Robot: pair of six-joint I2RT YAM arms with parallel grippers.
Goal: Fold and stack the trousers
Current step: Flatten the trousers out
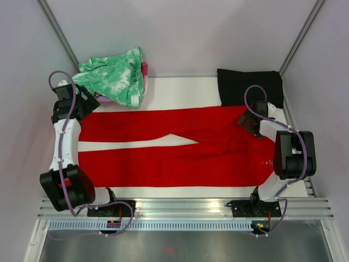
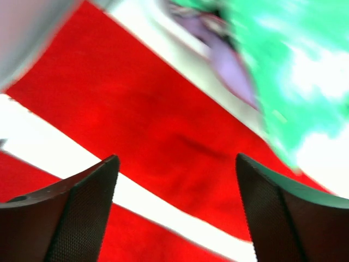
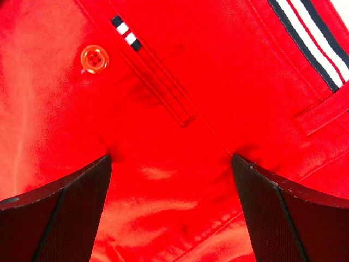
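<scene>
The red trousers (image 1: 180, 147) lie spread flat across the white table (image 1: 180, 87), legs to the left and waist to the right. My left gripper (image 1: 86, 107) hovers open over the end of the far leg (image 2: 163, 120). A white strip of table shows between the two legs, and nothing is between the left fingers (image 2: 82, 207). My right gripper (image 1: 250, 123) is open over the far part of the waist. Its fingertips (image 3: 262, 191) sit on the red cloth near a red button (image 3: 94, 59) and the striped waistband trim (image 3: 313, 41).
A green-and-white mottled garment (image 1: 114, 79) lies bunched at the back left, just beyond the left gripper and near the far leg's end. A black folded cloth (image 1: 248, 84) sits at the back right behind the waist. Grey walls close in three sides.
</scene>
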